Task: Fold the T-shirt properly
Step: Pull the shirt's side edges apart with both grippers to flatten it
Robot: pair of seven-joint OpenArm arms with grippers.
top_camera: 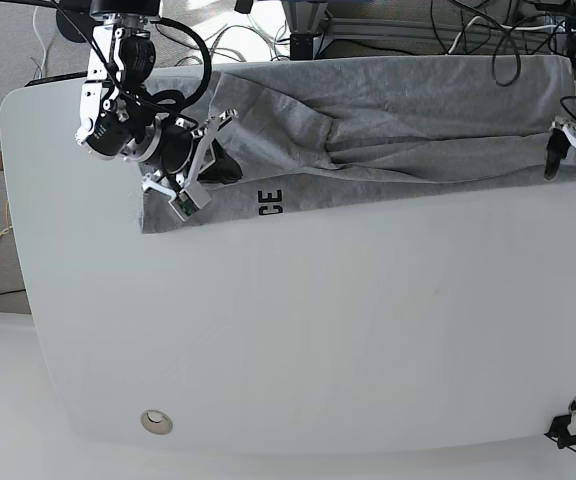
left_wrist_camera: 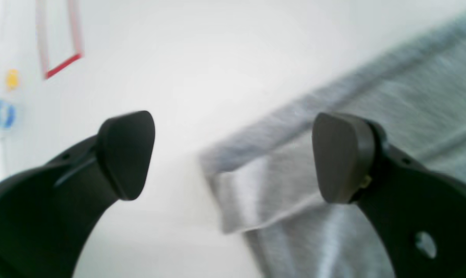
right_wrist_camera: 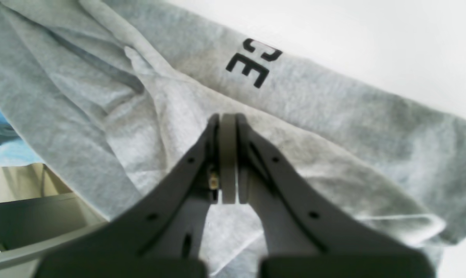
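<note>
Heather-grey cotton T-shirt (top_camera: 388, 110) with black block lettering, lying as a long, wrinkled band across the 12 o'clock edge of the white rounded table (top_camera: 298, 340). The letters "CE" (top_camera: 270, 204) show at the band's lower margin, toward 10 o'clock. The garment's far hem appears to hang past the table's rear edge.

Left gripper (left_wrist_camera: 233, 156), at 2 o'clock in the base view: the two black pads stand widely spread with nothing between them. A hemmed corner of the cloth lies on the table below and between them, seemingly just let go. A patch of red tape (left_wrist_camera: 63, 65) marks the table toward 10 o'clock in the left wrist view.

Right gripper (right_wrist_camera: 228, 154), at 10 o'clock in the base view: the pads are pressed together above bunched fabric beside the lettering. Whether a thin layer of cloth is pinched between them cannot be told from the wrist view.

Step in hand, as judged: a lengthwise fold has been laid down and its far end released. The fold is rumpled rather than flat. The next move probably calls for smoothing the band, then taking one end by both layers and carrying it across toward the other, keeping the edges aligned.
</note>
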